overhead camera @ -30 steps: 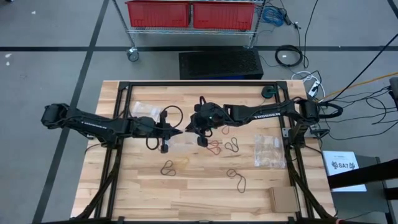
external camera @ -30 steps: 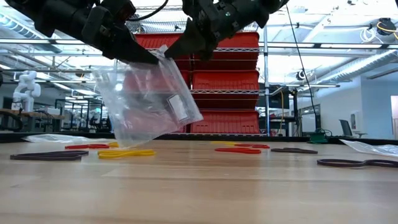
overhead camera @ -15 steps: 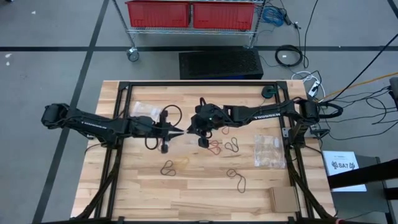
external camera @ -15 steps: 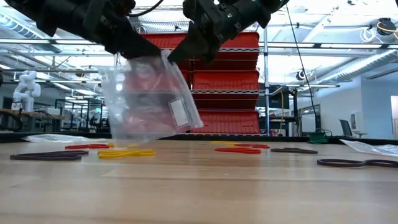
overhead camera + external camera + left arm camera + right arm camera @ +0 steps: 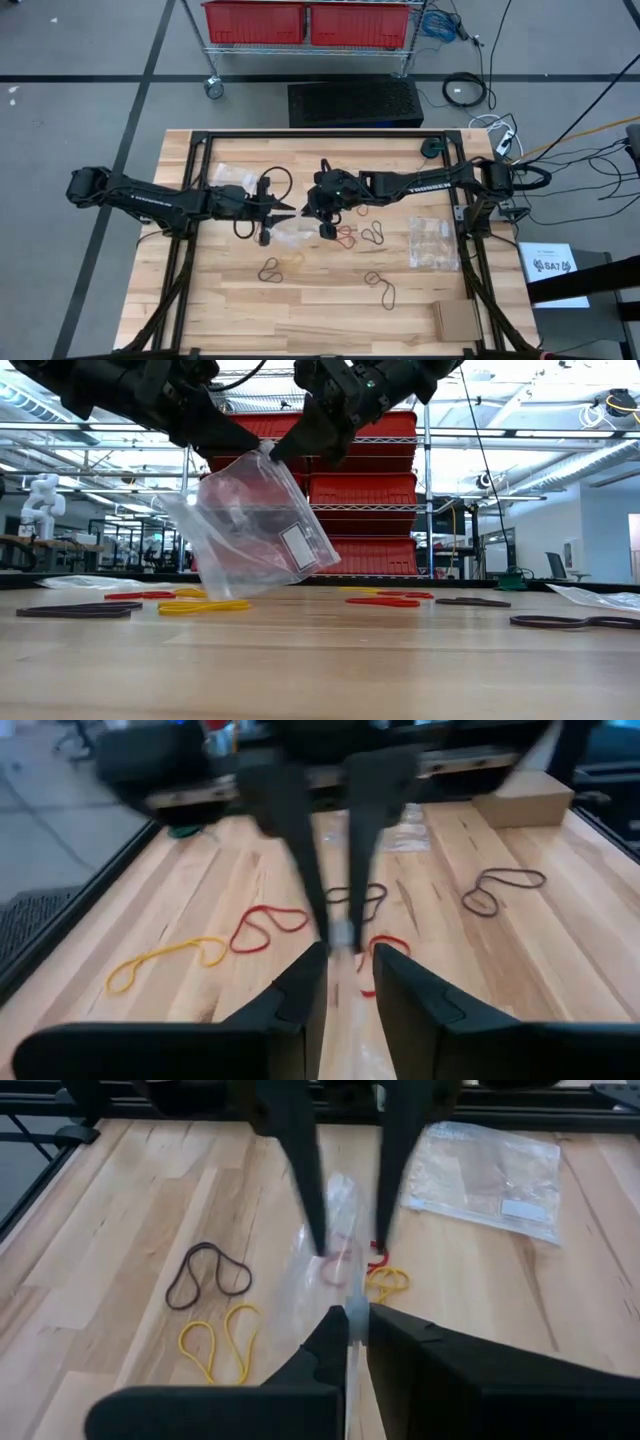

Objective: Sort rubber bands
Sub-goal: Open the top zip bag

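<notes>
We see the rubber bands (image 5: pixel 377 233) lying flat and loose on the table (image 5: pixel 300 320): thin red, yellow and dark loops. They are scattered singly around its middle.

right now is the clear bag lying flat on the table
No, the clear plastic bag hangs above the table, held at its top corner by the right pincer.

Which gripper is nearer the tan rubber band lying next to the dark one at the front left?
Left. The left gripper is just behind the tan rubber band; the right gripper is farther toward the table's middle.
</notes>
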Robot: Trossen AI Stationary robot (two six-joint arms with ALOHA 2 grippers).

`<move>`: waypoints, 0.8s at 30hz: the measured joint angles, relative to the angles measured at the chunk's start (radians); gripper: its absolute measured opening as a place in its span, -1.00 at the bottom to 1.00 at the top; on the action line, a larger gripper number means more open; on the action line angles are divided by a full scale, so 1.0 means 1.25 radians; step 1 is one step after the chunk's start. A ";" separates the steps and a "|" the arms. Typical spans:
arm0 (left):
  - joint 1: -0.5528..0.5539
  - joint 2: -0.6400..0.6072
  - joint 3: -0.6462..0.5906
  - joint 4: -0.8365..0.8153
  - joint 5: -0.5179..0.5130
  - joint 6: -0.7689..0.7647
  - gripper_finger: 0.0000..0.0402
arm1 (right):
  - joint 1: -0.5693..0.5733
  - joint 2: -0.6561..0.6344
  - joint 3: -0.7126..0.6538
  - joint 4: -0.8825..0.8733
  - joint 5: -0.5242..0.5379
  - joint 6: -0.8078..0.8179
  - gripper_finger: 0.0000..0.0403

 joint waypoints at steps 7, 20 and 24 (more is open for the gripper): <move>0.008 0.010 0.000 -0.002 -0.001 -0.001 -0.55 | 0.000 0.000 0.000 0.004 0.000 0.000 -0.96; 0.008 0.093 0.044 -0.005 0.021 -0.020 -0.55 | 0.000 0.000 0.000 -0.001 0.000 0.000 -0.96; 0.008 0.079 0.046 -0.001 0.021 -0.020 -0.55 | 0.000 0.000 0.000 -0.019 0.001 -0.003 -0.96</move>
